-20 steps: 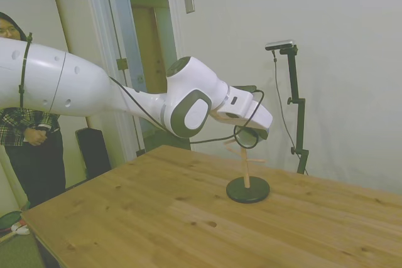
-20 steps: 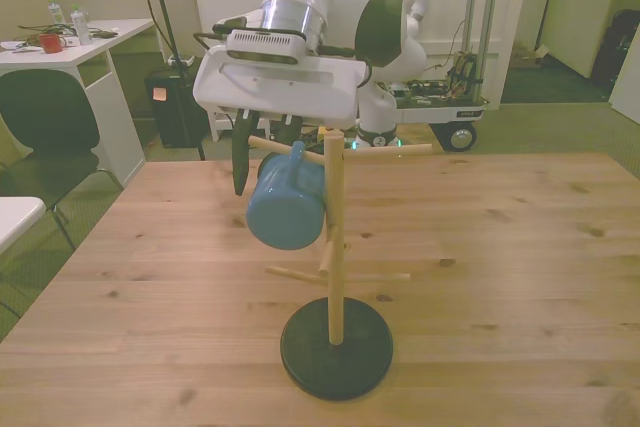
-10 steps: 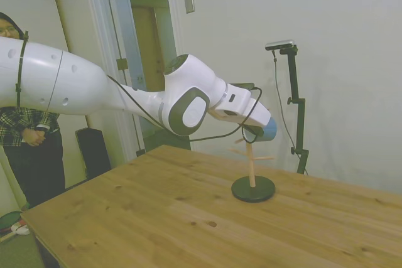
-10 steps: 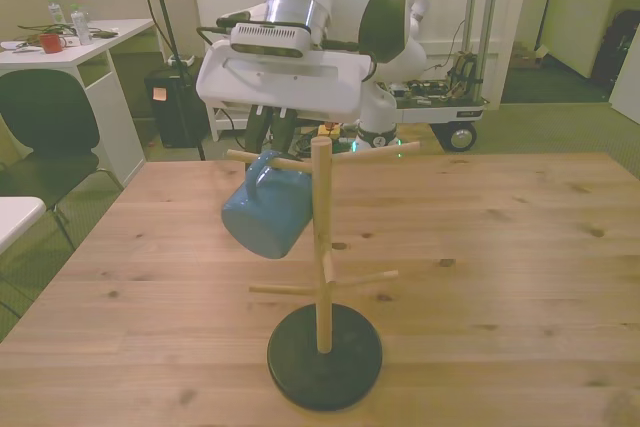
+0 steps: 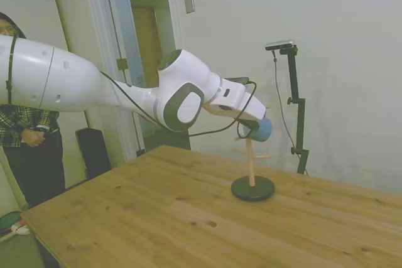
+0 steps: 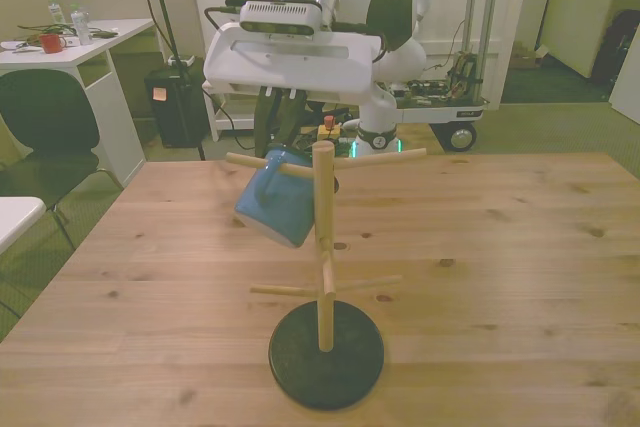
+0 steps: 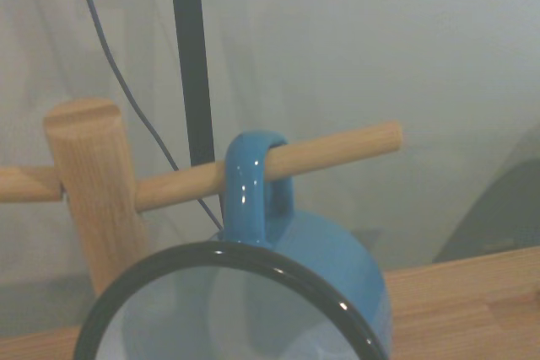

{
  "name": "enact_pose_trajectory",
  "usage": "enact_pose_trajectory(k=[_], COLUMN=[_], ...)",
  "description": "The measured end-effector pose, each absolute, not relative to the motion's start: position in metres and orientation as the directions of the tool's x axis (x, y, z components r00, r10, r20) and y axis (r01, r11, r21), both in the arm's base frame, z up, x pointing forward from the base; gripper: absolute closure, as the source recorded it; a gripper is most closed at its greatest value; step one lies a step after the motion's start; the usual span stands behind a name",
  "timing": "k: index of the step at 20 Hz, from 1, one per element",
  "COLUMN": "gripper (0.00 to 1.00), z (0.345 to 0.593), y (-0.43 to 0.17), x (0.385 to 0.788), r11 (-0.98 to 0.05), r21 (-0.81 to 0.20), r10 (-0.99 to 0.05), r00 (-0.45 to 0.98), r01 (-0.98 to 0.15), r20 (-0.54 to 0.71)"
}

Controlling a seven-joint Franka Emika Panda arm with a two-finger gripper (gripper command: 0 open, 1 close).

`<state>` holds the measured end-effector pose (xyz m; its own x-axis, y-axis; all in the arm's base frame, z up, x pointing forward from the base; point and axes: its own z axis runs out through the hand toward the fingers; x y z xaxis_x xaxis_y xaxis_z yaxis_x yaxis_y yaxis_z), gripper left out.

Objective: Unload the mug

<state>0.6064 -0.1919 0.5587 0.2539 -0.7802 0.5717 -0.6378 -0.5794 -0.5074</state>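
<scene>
**Blue mug hangs about midway along its peg**

Pale office walls and a doorway frame the wooden table (image 6: 520,247), where a wooden mug tree on a round black base (image 6: 326,352) stands near the front edge. My gripper (image 6: 283,129) is closed on the rim of the small blue enamel mug (image 6: 278,205), whose loop handle (image 7: 256,179) is threaded over the upper wooden peg (image 7: 337,148) on the front view's left. A person in a plaid shirt (image 5: 24,127) stands by the door.

To finish the step well, I judge I should draw the mug straight along the peg's line toward its free tip, keeping the handle loop from dragging, since a sideways pull could tip the light stand.

The mug hangs tilted: its long axis runs diagonally, mouth turned up toward my wrist, base pointing down and toward the front view's left, handle uppermost on the peg.
</scene>
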Motion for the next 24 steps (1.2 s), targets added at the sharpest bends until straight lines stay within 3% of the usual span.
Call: enact_pose_trajectory(k=[24], gripper=[1.00], z=[0.584], y=[-0.207], x=[0.569], r11=[-0.500], r21=[-0.604], r10=[-0.832], r00=[0.149], r01=[-0.621], r20=[0.535])
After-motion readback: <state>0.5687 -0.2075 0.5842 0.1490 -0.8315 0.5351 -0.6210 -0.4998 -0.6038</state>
